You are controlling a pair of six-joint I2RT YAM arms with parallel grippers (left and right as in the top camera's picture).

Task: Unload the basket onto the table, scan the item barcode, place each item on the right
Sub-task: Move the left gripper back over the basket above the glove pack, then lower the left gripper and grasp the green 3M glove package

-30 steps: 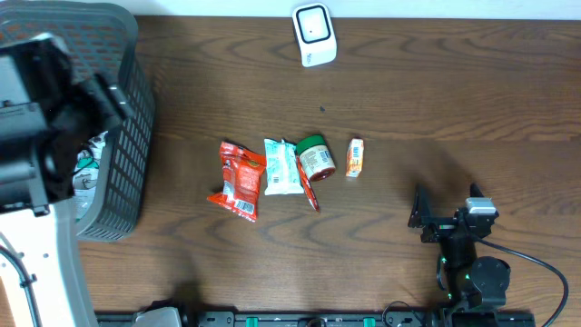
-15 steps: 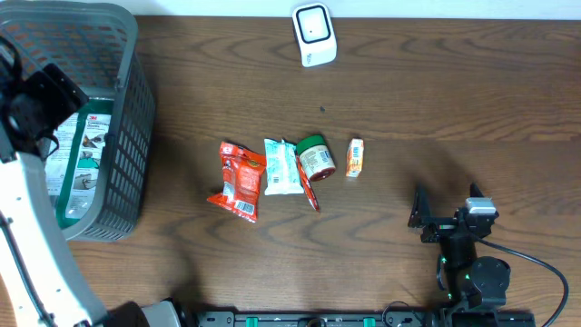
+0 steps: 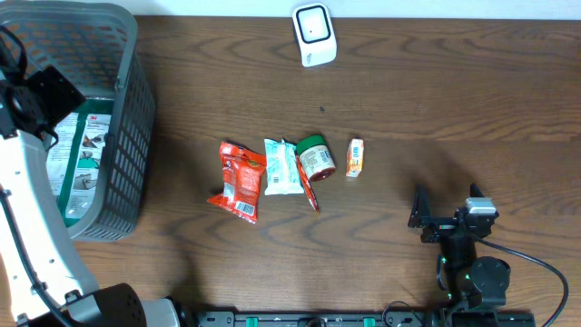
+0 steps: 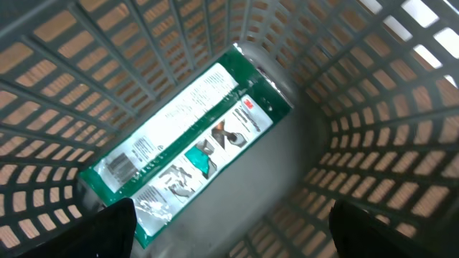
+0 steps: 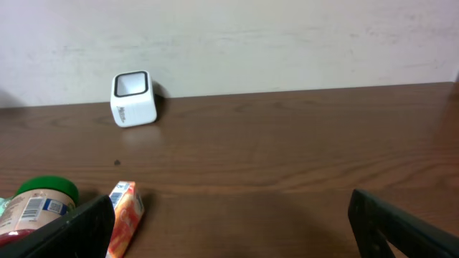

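left gripper [image 4: 229, 215] is held wide open, empty, over the basket [image 3: 132, 136] at the left; the green package [image 4: 190, 147] is laid flat inside. right gripper [image 5: 229, 208] is spread wide too, at the table's [image 3: 454, 91] near right.

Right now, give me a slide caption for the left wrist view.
Open fingers hover over a green-and-white package lying flat on the floor of a grey slatted basket.
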